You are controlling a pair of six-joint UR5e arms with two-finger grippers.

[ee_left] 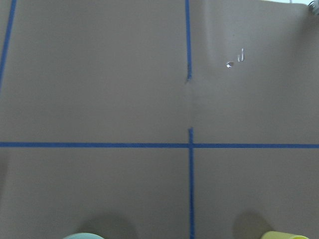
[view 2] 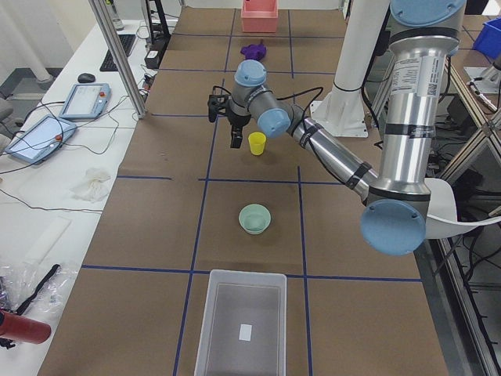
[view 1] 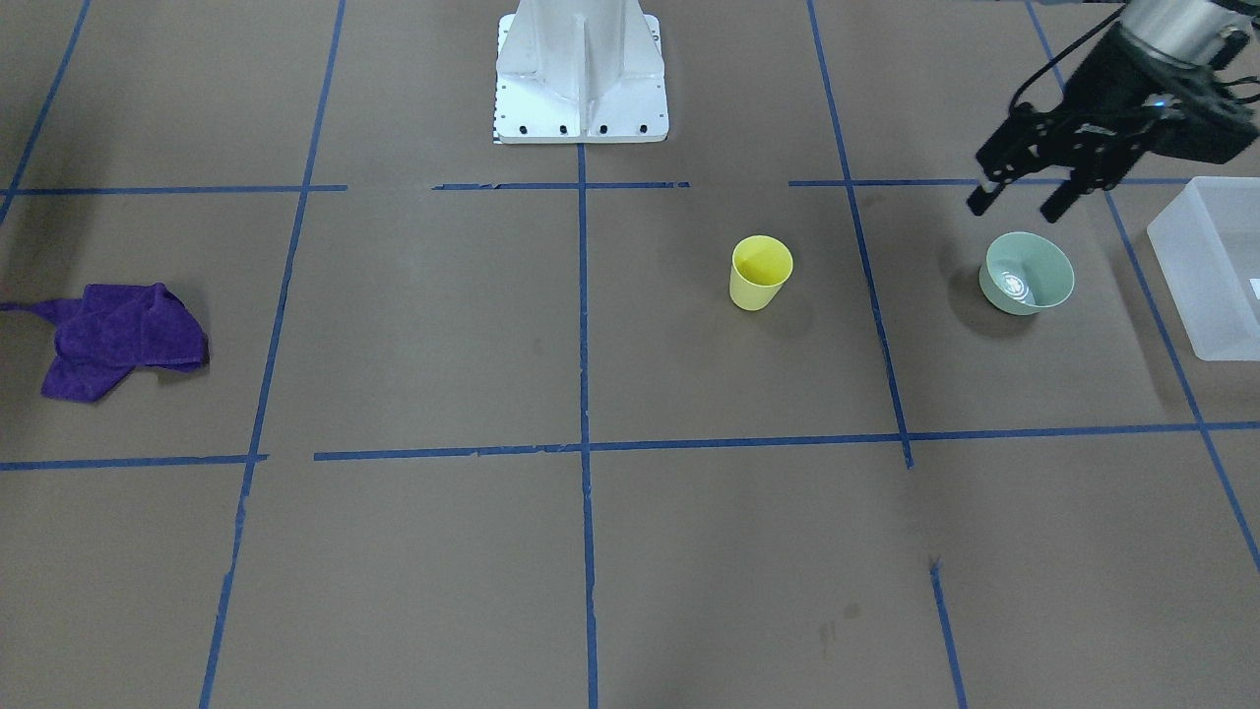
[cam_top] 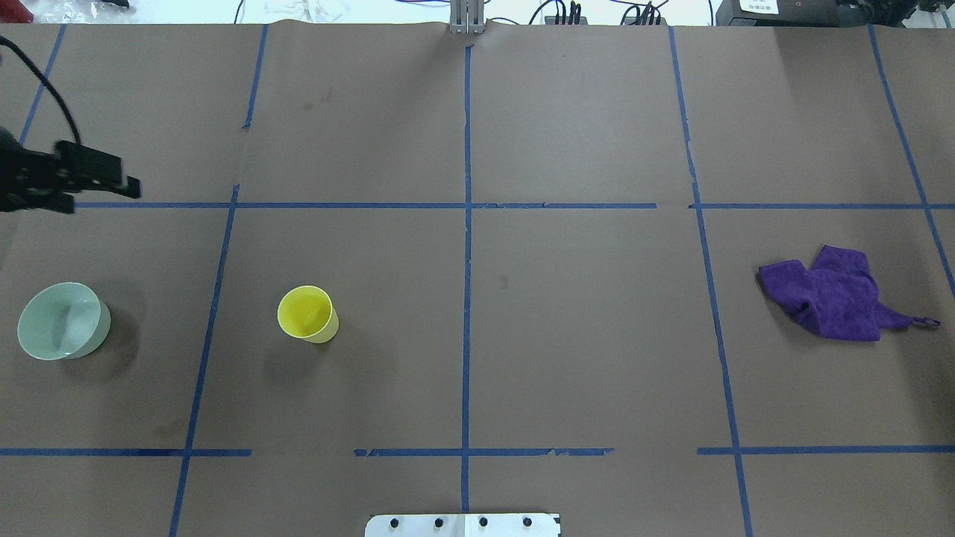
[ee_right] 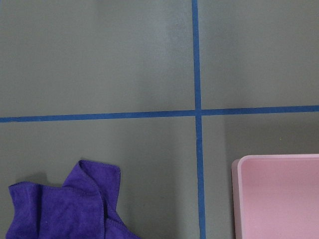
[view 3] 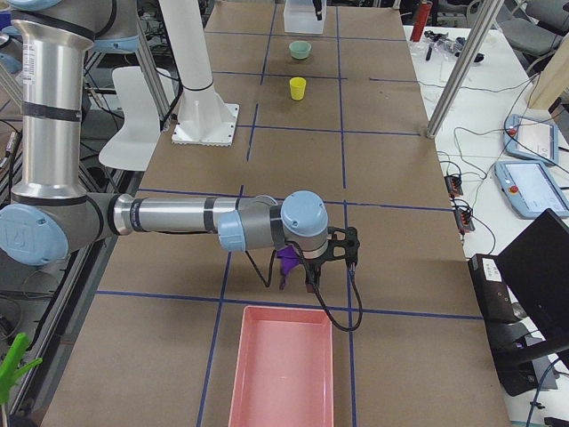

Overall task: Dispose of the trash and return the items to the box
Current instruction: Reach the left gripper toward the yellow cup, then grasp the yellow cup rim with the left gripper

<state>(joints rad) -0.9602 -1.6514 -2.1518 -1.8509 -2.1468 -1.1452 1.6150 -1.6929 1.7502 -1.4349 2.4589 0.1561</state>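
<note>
The yellow cup [view 1: 760,273] stands upright on the brown table; it also shows in the overhead view [cam_top: 306,313]. The pale green bowl [view 1: 1027,273] sits upright beside it, toward the robot's left [cam_top: 62,321]. The frosted white box [view 1: 1211,266] stands empty at the table's left end [view 2: 241,321]. My left gripper [view 1: 1019,205] is open and empty, held in the air near the bowl and touching nothing. My right gripper [view 3: 331,265] shows only in the exterior right view, over the purple cloth [view 3: 289,258]; it is open.
The crumpled purple cloth [cam_top: 835,294] lies on the table's right side. A pink bin [view 3: 280,365] stands at the right end, close to the cloth [ee_right: 65,209]. The robot's white base [view 1: 581,79] sits at the table's near middle edge.
</note>
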